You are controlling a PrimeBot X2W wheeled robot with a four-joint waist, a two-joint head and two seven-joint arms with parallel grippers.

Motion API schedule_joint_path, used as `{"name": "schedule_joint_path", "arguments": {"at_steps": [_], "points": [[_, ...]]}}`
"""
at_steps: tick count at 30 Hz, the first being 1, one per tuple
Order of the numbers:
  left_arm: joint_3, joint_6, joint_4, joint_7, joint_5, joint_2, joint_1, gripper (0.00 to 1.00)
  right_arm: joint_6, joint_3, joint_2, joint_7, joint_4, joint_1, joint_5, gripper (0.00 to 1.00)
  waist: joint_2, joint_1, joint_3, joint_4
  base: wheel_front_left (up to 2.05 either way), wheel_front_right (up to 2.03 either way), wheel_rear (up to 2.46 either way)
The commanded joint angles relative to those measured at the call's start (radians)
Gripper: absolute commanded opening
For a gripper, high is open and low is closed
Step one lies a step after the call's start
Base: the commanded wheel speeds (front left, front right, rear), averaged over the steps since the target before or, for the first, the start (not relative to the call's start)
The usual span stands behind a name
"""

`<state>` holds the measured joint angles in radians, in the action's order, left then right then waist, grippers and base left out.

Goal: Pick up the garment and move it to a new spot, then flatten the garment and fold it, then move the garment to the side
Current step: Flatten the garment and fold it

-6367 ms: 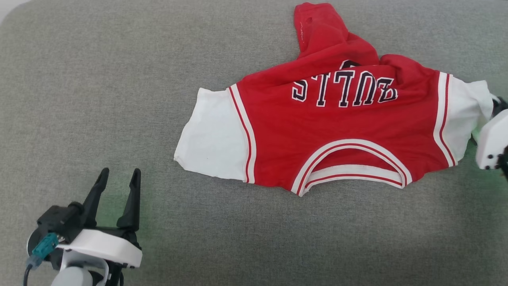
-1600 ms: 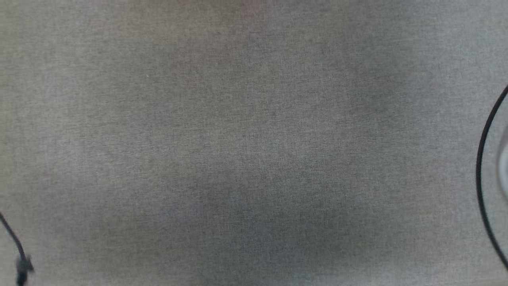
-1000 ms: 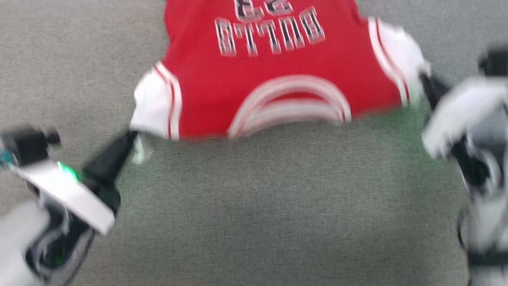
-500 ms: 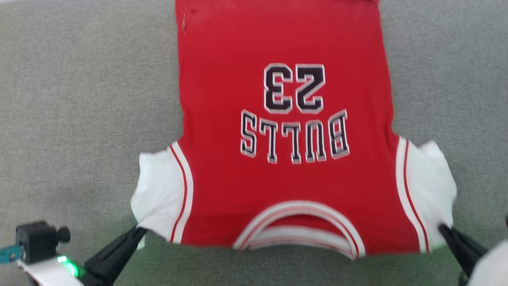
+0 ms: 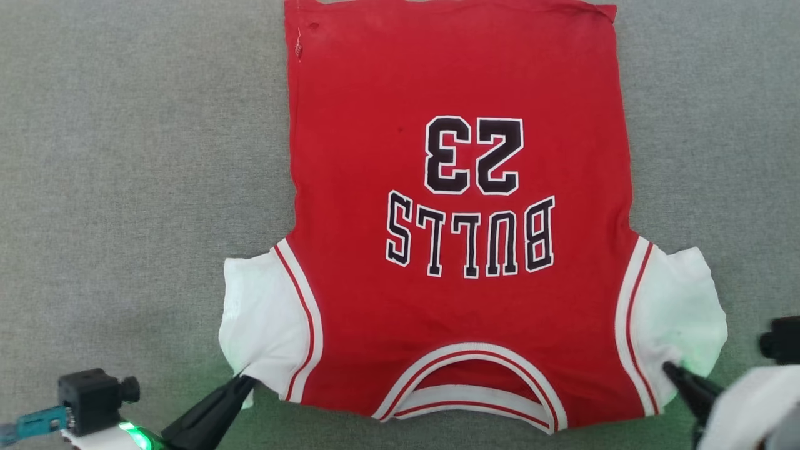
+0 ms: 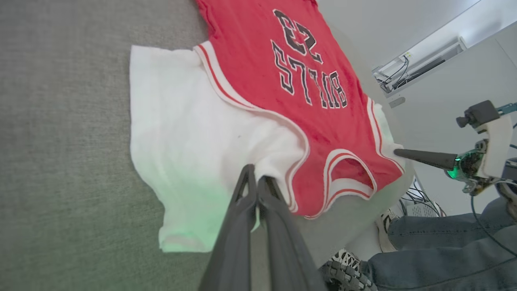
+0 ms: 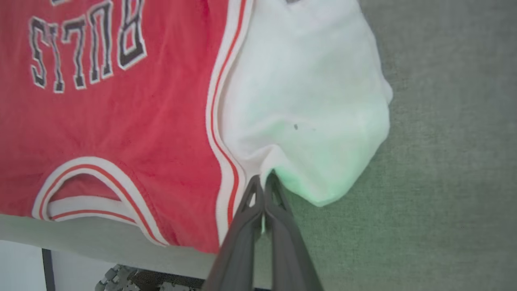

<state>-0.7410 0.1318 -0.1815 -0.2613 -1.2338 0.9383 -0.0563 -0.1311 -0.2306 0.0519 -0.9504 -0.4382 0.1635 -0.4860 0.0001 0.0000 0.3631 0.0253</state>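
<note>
Shirt point(image 5: 462, 300) lies flat; left gripper point(image 5: 247, 379) and right gripper point(image 5: 670, 367), both clamped on its near corners, should lower evenly before releasing.

We look down on a grey woven-cloth tabletop point(image 5: 125, 156) on which a red jersey point(image 5: 456, 75) lies spread flat, hem at the far side and collar close to the near edge, its white sleeves out to either side, "BULLS" and 23 upside down.
</note>
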Motion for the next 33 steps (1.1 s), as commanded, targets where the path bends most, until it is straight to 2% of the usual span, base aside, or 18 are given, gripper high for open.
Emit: {"name": "schedule_joint_path", "arguments": {"at_steps": [1,7,8,9,10,15,18,20,23,27,29,33], "points": [[-0.019,-0.003,0.022,-0.005,0.004,-0.014,-0.022,0.0,0.001,0.017,0.007,0.001,0.042,-0.019,0.032,0.0,-0.0001,0.0,0.006,0.002,0.0,0.0,0.0],[-0.113,-0.003,0.114,-0.005,0.039,-0.038,-0.089,0.0,0.001,0.084,0.01,0.055,0.198,-0.078,0.085,0.0,-0.0001,0.0,0.022,0.008,0.0,0.0,0.0],[-0.122,-0.003,0.119,-0.005,0.032,-0.041,-0.096,0.0,0.001,0.091,0.015,0.068,0.208,-0.085,0.093,0.12,-0.0001,0.0,0.024,0.01,0.0,0.0,0.0],[-0.126,-0.003,0.122,-0.005,0.027,-0.044,-0.104,0.0,0.001,0.094,0.018,0.084,0.21,-0.091,0.102,0.45,-0.0001,0.0,0.026,0.011,0.0,0.0,0.0],[-0.128,-0.003,0.122,-0.005,0.024,-0.043,-0.109,0.0,0.001,0.097,0.021,0.093,0.206,-0.096,0.108,0.98,-0.0001,0.0,0.028,0.012,0.0,0.0,0.0],[-0.123,-0.003,0.114,-0.005,0.019,-0.035,-0.111,0.0,0.002,0.084,0.046,0.084,0.121,-0.098,0.102,1.0,-0.0001,0.0,0.035,0.012,0.0,0.0,0.0],[-0.115,-0.002,0.089,-0.005,0.028,-0.03,-0.105,0.0,0.001,0.038,0.067,0.047,0.006,-0.124,0.096,1.0,-0.0001,0.0,0.042,0.016,0.0,0.0,0.0],[-0.112,-0.003,0.069,-0.005,0.037,-0.024,-0.11,0.0,0.001,-0.001,0.081,0.001,-0.063,-0.17,0.093,1.0,-0.0001,0.0,0.05,0.022,0.0,0.0,0.0],[-0.102,-0.003,0.041,-0.005,0.05,-0.011,-0.124,0.0,0.001,-0.033,0.134,-0.077,-0.109,-0.291,0.114,1.0,-0.0001,0.0,0.078,0.03,0.0,0.0,0.0],[-0.103,-0.003,-0.001,-0.005,0.081,0.007,-0.149,0.0,0.001,-0.025,0.166,-0.133,-0.034,-0.555,0.159,1.0,-0.0001,0.0,0.137,0.053,0.0,0.0,0.0],[-0.111,-0.003,-0.02,-0.005,0.097,0.013,-0.173,0.0,0.001,-0.003,0.18,-0.128,0.045,-0.686,0.207,1.0,-0.0001,0.0,0.165,0.073,0.0,0.0,0.0],[-0.129,-0.003,-0.046,-0.005,0.105,0.011,-0.216,0.0,0.001,0.032,0.167,-0.115,0.237,-0.906,0.295,1.0,-0.0001,0.0,0.209,0.122,0.0,0.0,0.0]]}}
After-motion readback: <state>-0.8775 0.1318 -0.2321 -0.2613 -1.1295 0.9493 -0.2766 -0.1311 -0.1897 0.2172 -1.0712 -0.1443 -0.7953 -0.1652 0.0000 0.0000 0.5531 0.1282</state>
